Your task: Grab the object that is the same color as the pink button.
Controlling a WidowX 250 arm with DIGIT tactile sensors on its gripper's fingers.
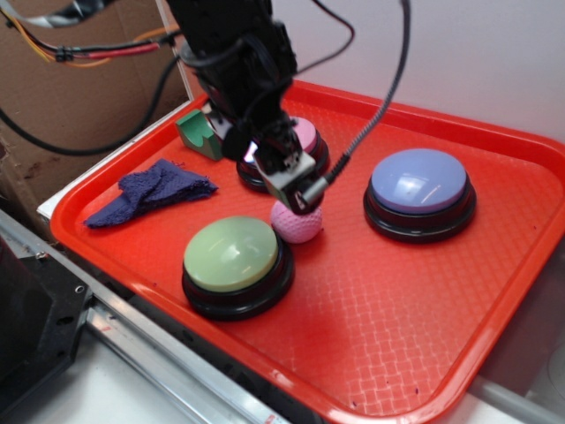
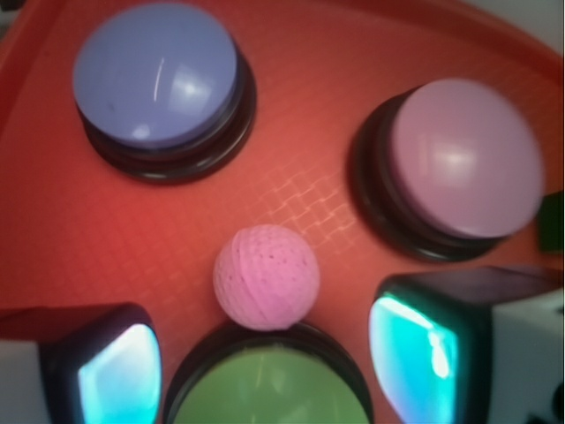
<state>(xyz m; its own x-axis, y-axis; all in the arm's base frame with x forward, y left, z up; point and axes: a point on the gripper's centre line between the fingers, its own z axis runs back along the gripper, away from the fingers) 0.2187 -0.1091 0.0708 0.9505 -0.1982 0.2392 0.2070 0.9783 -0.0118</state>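
— Blue rag (image 1: 152,192) first, way off to the left in the outside view, on the red tray (image 1: 424,336). Do we care about it?

— No. It isn't pink. Next comes a green block (image 1: 199,132), just behind the claw on that side. Leave that too.

— Then the green button (image 1: 235,256)?

— Yes, it sits in front of the claw and a bit to the left in the outside view. In the wrist view it is touching the pink ball (image 2: 266,276), or almost (too close to tell).

— And the ball is the thing to grab?

— Right. It is pink like the pink button (image 2: 466,159), which sits just behind the claw. The ball is small and has tiny dimples. It lies on the tray right under the claw (image 1: 298,196).

— Is the claw holding it?

— Not yet. The two fingers (image 2: 119,375) stand wide apart, one on each side, and the ball shows free between them, about midway.

— So how do we do it well?

— I think the claw should keep the ball in the middle of the gap, go straight down, then squeeze slowly. A round ball may roll away if one finger bumps it first. Also stay clear of the green button's top.

— And the purple-blue button (image 1: 418,184)?

— Far off to the right in the outside view. Nothing to do there.
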